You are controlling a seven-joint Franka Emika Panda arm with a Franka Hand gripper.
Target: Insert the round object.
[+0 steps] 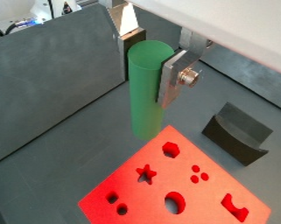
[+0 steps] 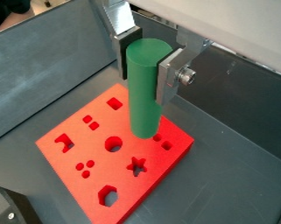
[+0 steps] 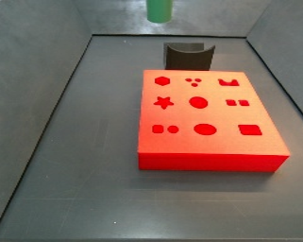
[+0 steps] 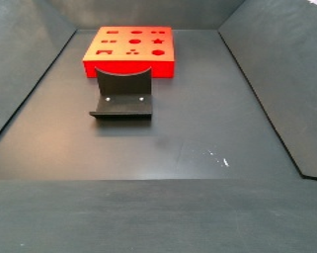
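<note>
My gripper (image 1: 150,63) is shut on the round object, a plain green cylindrical peg (image 1: 146,96), and holds it upright, high above the floor; both wrist views show this (image 2: 147,63). The silver fingers (image 2: 171,77) clamp its upper part. The peg (image 2: 146,87) hangs well above the red block (image 2: 73,131), which has several shaped holes, one of them a round hole (image 2: 113,143). In a side view only the peg's lower end (image 3: 159,9) shows at the top edge, above the block (image 3: 210,151). The gripper is out of frame in both side views.
A dark grey curved holder (image 3: 187,55) stands on the floor right beside the block's far side, also seen in a side view (image 4: 122,95) and a wrist view (image 1: 238,131). Dark grey walls (image 3: 41,113) enclose the floor.
</note>
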